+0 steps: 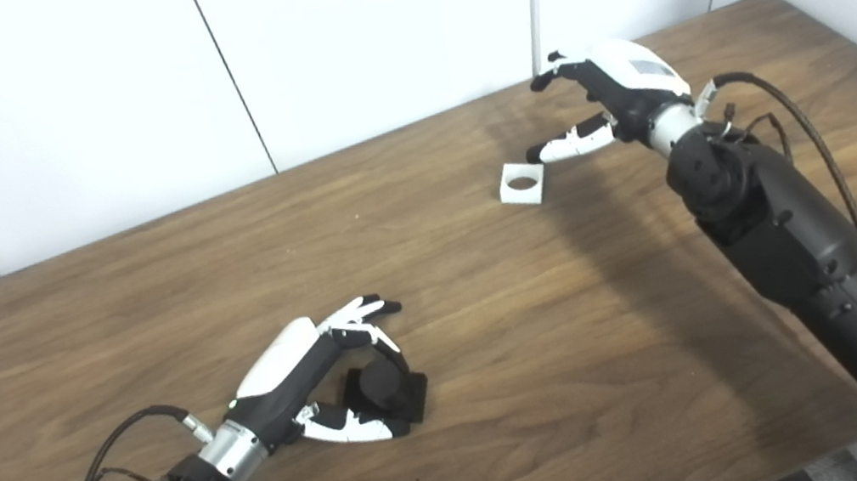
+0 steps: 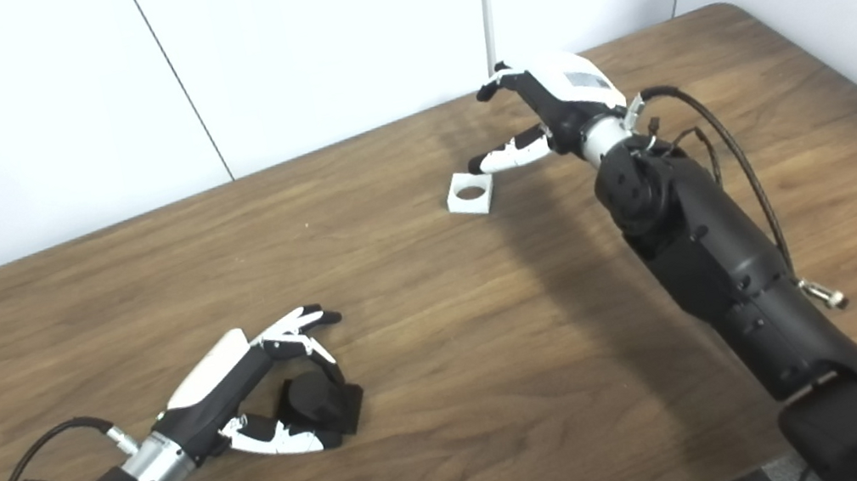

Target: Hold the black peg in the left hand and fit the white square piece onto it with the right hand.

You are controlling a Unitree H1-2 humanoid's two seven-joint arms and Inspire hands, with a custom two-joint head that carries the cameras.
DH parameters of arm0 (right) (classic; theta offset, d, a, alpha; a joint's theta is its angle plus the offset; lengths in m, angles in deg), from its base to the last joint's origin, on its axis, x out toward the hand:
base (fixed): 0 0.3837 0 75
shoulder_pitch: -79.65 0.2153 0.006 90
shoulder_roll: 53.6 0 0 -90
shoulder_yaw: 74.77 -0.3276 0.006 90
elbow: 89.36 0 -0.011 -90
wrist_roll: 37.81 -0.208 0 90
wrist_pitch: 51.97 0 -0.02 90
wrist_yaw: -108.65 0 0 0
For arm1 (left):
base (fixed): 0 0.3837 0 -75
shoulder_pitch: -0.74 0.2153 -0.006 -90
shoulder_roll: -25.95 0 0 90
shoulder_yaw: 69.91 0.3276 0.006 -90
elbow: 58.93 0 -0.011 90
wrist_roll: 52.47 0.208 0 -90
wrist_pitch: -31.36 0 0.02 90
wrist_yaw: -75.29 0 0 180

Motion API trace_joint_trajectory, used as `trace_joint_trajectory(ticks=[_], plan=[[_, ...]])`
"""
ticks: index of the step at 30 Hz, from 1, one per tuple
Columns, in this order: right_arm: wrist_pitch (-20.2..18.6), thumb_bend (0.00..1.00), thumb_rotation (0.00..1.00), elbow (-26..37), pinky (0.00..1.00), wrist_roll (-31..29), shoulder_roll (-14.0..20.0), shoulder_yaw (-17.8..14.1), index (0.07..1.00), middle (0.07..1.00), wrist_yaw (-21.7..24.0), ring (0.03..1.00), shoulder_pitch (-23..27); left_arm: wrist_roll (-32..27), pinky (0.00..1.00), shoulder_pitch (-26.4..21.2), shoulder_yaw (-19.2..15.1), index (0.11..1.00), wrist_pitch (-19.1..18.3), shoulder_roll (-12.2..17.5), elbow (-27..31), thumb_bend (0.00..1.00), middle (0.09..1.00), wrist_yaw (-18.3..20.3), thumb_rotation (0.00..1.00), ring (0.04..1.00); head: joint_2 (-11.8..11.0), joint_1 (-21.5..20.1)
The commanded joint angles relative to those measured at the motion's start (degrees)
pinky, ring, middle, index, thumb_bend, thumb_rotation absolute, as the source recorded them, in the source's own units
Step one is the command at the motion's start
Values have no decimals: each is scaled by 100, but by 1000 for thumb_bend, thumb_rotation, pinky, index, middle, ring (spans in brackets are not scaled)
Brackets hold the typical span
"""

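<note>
The black peg (image 1: 385,392), a round post on a square base, lies on the table at the lower left. My left hand (image 1: 311,379) is cupped around it, thumb on the near side and one finger curled over the far side. The other fingers stay spread, and the peg rests on the wood. The white square piece (image 1: 522,183) with a round hole lies flat further back, near the middle. My right hand (image 1: 603,103) hovers just right of it, open, with the thumb tip close to the piece's right corner and the fingers raised above.
The brown wooden table (image 1: 493,325) runs across the view, its far edge against white wall panels. Its right corner is at the upper right. Cables loop off both wrists. My right forearm (image 1: 790,243) crosses the table's right side.
</note>
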Motion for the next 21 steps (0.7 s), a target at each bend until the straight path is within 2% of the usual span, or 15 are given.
trace_joint_trajectory(ticks=[1, 4, 7, 14, 21], plan=[[47, 777, 437, -41, 851, 96, 195, 104, 788, 954, 117, 953, 446, 152, 965, -75, -19, 492, -32, 175, 87, 522, 915, 85, 68, 978, 8, 12], [-7, 787, 478, -214, 931, 111, 268, 266, 804, 973, 344, 986, 571, 204, 964, -64, -16, 492, -85, 185, 131, 522, 916, 90, 68, 978, 4, 29], [-9, 801, 506, -361, 967, 162, 329, 413, 813, 983, 531, 998, 668, 234, 970, -60, -15, 492, -99, 194, 148, 522, 916, 85, 68, 980, 5, 37], [-12, 850, 660, -479, 960, 327, 315, 704, 808, 990, 685, 1000, 725, 221, 985, -43, -31, 492, -122, 191, 152, 522, 916, 95, 67, 983, 24, 62], [-6, 869, 668, -472, 971, 359, 237, 859, 790, 990, 680, 1000, 664, 220, 983, -43, -42, 492, -144, 192, 157, 522, 917, 98, 68, 982, 35, 66]])
